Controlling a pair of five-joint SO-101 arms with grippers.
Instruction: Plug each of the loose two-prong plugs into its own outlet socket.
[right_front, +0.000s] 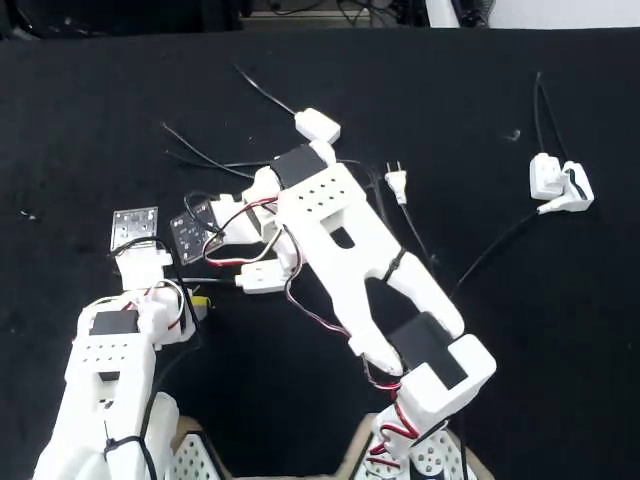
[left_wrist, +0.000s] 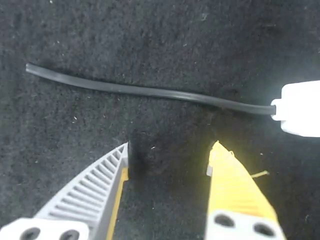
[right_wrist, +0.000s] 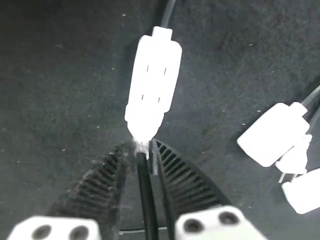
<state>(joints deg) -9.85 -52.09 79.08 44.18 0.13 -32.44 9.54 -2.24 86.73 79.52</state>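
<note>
On fuzzy black felt (right_wrist: 60, 75), right tool (right_wrist: 142, 150) pinched on thin black cord (right_wrist: 146, 200), left tool (left_wrist: 170, 147) ribbed, apart

No words, numbers, labels or signs can be read on anything here. The white outlet socket (right_wrist: 152, 85) shows a plain face with paired slots, and any print on it is too small to tell.
</note>
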